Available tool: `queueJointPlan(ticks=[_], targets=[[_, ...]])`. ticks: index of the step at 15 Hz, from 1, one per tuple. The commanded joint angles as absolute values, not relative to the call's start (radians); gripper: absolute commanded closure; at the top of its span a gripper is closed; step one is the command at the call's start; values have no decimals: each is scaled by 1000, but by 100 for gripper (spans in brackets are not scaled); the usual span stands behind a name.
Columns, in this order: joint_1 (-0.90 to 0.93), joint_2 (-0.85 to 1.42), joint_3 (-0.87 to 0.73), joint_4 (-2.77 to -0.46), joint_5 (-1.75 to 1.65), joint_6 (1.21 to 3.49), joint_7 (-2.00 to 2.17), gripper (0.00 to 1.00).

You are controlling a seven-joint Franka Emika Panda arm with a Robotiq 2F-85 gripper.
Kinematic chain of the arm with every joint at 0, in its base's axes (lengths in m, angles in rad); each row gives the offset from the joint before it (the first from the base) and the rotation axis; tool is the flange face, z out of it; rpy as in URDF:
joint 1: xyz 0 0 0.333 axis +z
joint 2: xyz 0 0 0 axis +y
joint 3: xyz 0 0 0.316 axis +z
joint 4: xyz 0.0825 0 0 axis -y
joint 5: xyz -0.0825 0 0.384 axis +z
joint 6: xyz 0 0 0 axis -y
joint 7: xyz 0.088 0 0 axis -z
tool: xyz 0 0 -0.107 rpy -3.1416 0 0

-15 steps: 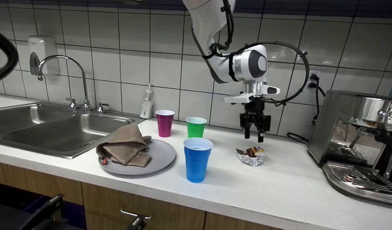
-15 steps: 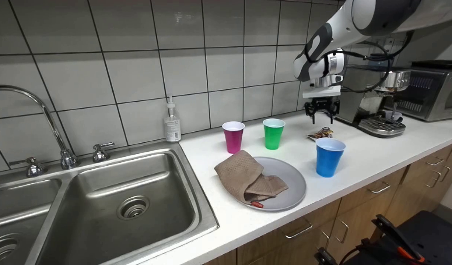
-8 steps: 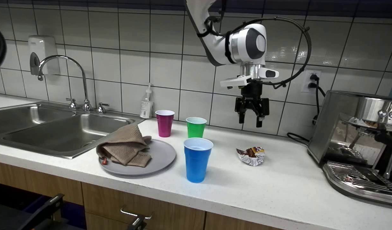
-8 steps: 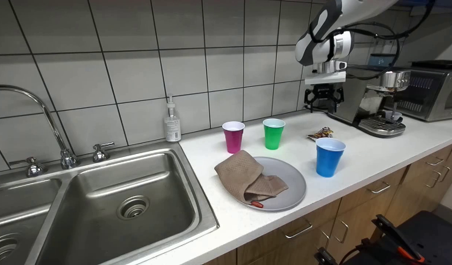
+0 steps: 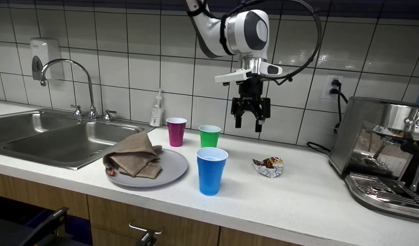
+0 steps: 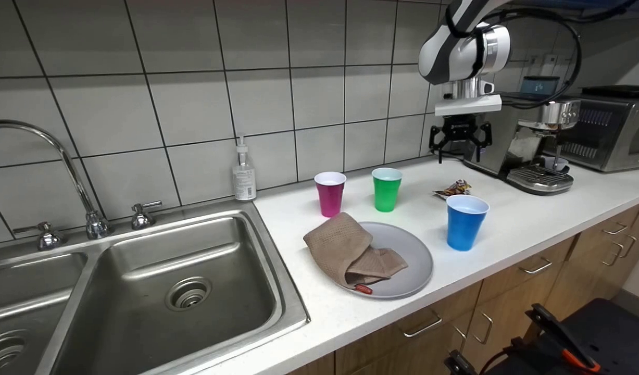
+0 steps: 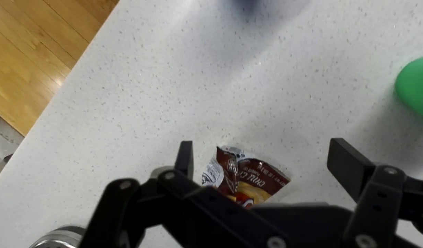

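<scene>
Pale wall tiles (image 5: pixel 143 34) backed the white worktop (image 5: pixel 298 201), and a steel double-bowl sink (image 5: pixel 89 135) filled its 9 o'clock end in an exterior view. My gripper (image 5: pixel 248 125) hung pointing down, its fingers (image 7: pixel 185 158) spread wide with nothing held. Nearest to it was a crumpled, chili-flavored snack bag (image 5: pixel 269 166), lying on the worktop well below my fingertips and not touching them.

From those fingertips the bag lay toward 5 o'clock in an exterior view, its longer side running roughly from 9 to 3; in an exterior view it also showed (image 6: pixel 453 190) almost straight at 6 o'clock. In the wrist view it appeared between my fingers, closer to the 9 o'clock finger than the 3 o'clock one. Its upper edge slanted from about 10 to 4; the gripper hid the lower part, so I could not tell its whole axis from there.

A green plastic cup (image 7: pixel 416 88) showed at 2 o'clock. In an exterior view a blue plastic cup (image 5: pixel 211 174) stood near the bag's 9 o'clock, and an espresso machine (image 5: pixel 373 136) at its 3 o'clock, well apart.
</scene>
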State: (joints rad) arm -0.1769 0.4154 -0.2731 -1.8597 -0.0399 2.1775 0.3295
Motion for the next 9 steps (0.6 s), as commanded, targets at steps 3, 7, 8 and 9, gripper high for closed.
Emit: queueJointPlan(ticks=[3, 7, 8, 9], targets=[[-120, 151, -251, -2196, -123, 2241, 308, 0], [-93, 16, -205, -2359, -150, 2244, 308, 0], [-88, -12, -190, -2389, -146, 2242, 307, 0], [-83, -35, -174, -2415, -139, 2244, 304, 0]])
